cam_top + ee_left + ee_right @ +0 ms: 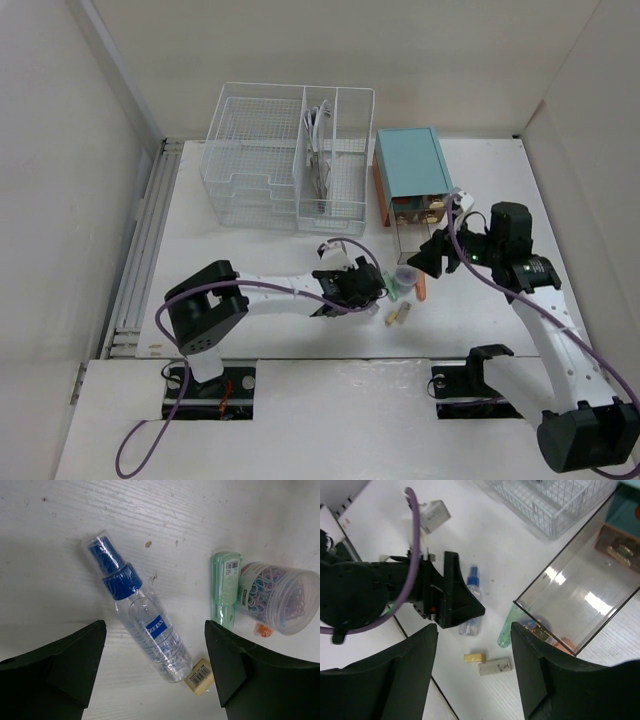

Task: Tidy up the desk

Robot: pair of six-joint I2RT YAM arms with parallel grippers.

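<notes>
Desk (250,300) fills top view; loose items cluster toward near edge, presumably unsorted; wire basket (290,160) and teal box (410,165) at far edge.
Left wrist: left gripper (154,630) wide open, empty, framing spray bottle (145,625) lying flat, likely for pickup; desk beneath jaws.
Right wrist: right gripper (474,630) open, empty, desk below.

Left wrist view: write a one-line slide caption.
Open left gripper above a spray bottle lying on the white desk.
</notes>
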